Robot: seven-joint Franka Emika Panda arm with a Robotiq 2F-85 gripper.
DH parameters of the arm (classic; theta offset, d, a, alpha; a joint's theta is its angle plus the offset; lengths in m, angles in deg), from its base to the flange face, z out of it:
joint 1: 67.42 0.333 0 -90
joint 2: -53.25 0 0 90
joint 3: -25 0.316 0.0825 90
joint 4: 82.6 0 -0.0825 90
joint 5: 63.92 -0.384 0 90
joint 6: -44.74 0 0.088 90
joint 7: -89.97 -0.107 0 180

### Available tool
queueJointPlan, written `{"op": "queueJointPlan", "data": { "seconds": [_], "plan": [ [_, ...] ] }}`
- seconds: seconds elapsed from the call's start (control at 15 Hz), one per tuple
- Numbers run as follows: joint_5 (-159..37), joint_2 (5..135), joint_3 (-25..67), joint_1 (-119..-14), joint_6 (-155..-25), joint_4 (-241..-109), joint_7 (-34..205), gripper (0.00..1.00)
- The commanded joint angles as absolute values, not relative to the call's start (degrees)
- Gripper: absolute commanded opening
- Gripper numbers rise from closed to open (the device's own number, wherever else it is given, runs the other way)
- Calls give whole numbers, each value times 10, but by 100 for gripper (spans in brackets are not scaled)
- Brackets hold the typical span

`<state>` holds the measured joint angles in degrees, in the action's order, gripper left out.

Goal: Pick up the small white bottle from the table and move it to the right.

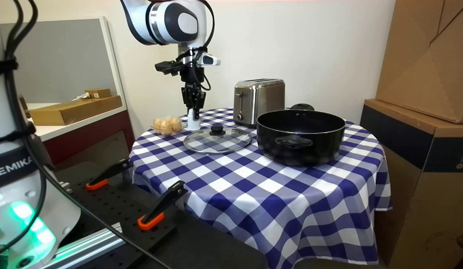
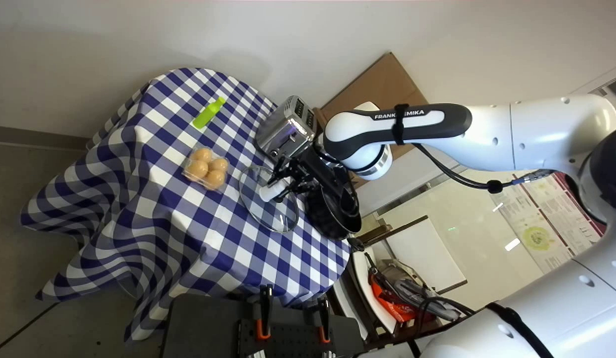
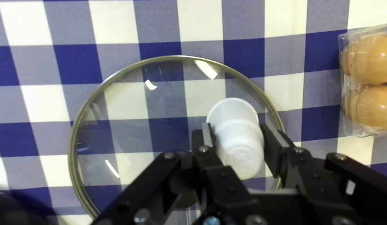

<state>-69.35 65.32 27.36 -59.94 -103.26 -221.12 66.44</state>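
The small white bottle (image 3: pixel 241 156) is between the two black fingers of my gripper (image 3: pixel 239 135) in the wrist view, and both pads appear to touch its sides. In both exterior views the gripper (image 1: pixel 194 108) points down and the bottle (image 1: pixel 193 124) hangs below it, roughly upright. The gripper (image 2: pixel 280 189) also shows side-on with the bottle (image 2: pixel 269 192) beneath. The bottle appears over the glass lid (image 3: pixel 127 103), near the rim on the egg side. Whether its base touches the glass I cannot tell. The fingers hide part of the bottle's sides.
The glass lid (image 1: pixel 220 149) has a black knob (image 1: pixel 217 129). A clear pack of eggs (image 1: pixel 167 126) lies beside the bottle. A silver toaster (image 1: pixel 259 101) and a black pot (image 1: pixel 300 142) stand on the checked table. A green bottle (image 2: pixel 208 113) lies beyond the eggs.
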Motion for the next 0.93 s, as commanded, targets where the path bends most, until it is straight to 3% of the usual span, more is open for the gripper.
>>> {"op": "queueJointPlan", "data": {
  "seconds": [0.0, 0.87],
  "plan": [
    [-702, 586, 261, -607, -1025, -2262, 625, 16],
    [-745, 628, 201, -692, -1030, -2279, 597, 16]
  ]
}}
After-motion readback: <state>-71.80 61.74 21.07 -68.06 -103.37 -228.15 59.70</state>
